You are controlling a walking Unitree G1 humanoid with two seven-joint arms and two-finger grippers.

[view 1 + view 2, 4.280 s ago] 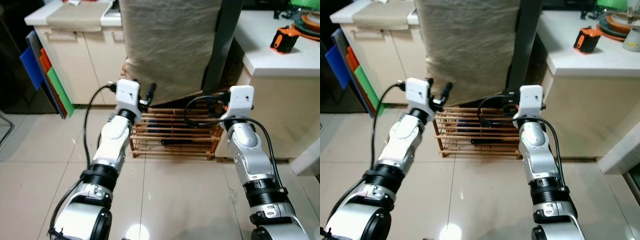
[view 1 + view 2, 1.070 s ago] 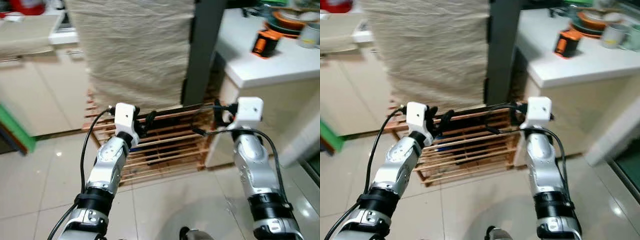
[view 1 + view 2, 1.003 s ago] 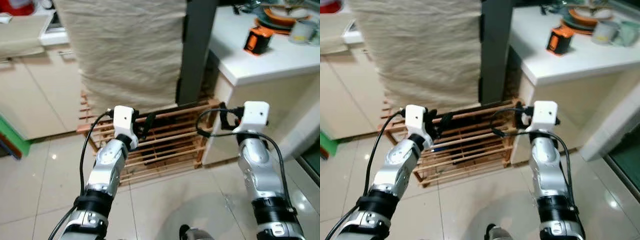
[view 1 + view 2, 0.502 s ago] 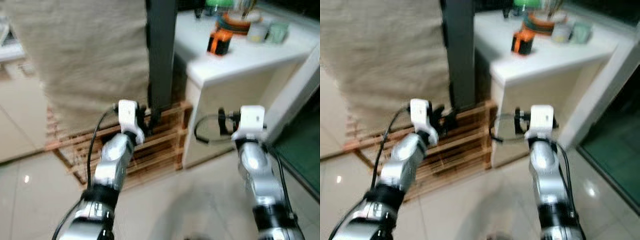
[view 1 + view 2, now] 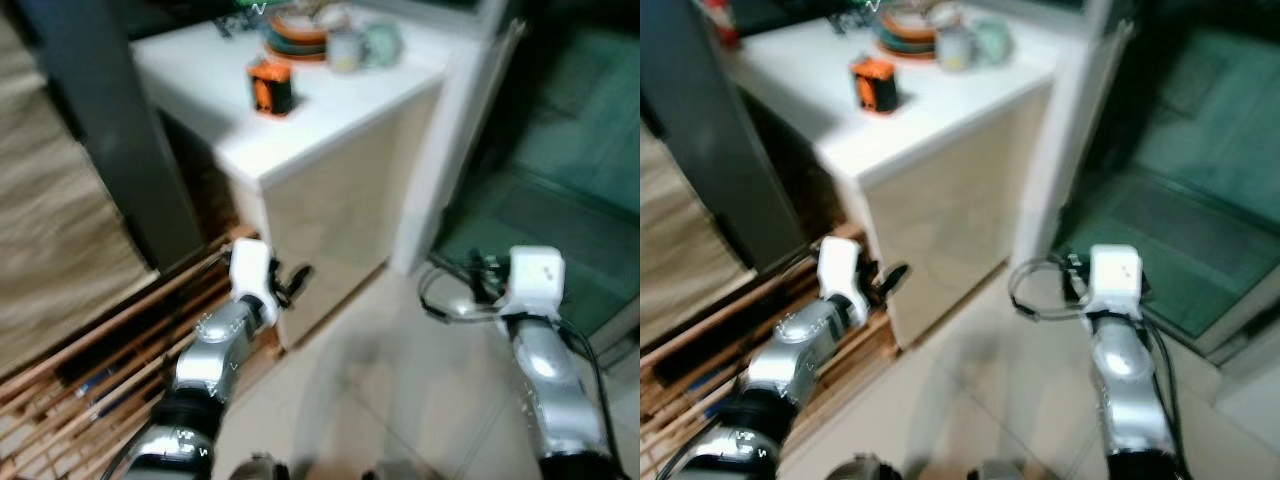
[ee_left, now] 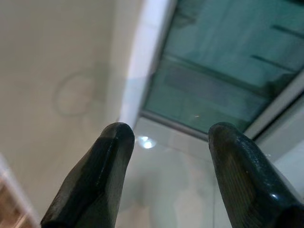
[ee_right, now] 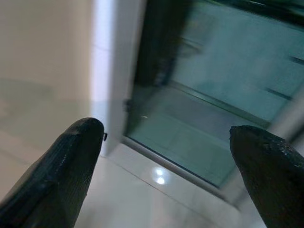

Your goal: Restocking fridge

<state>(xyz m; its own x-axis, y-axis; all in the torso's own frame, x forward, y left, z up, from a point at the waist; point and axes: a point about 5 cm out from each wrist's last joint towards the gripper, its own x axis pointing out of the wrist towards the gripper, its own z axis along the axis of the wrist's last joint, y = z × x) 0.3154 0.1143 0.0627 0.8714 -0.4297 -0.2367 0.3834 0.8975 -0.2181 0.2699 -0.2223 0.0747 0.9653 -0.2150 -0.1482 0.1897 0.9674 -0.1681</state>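
Now we see both of our arms held out in front of us, and the picture is blurry. Our left gripper [image 6: 164, 156] has its two black fingers spread apart with nothing between them. It is up near the cream side of a white counter [image 5: 330, 110]. Our right gripper [image 7: 166, 166] also has its fingers spread wide, and it holds nothing. It points toward a white post [image 7: 109, 71] and dark green glass [image 7: 223, 90] beyond it.

On top of the counter sits a small orange and black thing [image 5: 271, 88]. Behind it are a stack of plates [image 5: 295, 30] and a cup [image 5: 347, 48], too blurry to tell more. To the left of the counter stands a dark post [image 5: 110, 150]. Next to that hangs a rough tan cloth [image 5: 50, 260]. Low down by our left arm is a wooden rack [image 5: 90, 370] made of thin slats, right beside the foot of the counter.

We cannot make out a fridge or any food to put in it. The floor [image 5: 400, 390] under our arms is pale and shiny.
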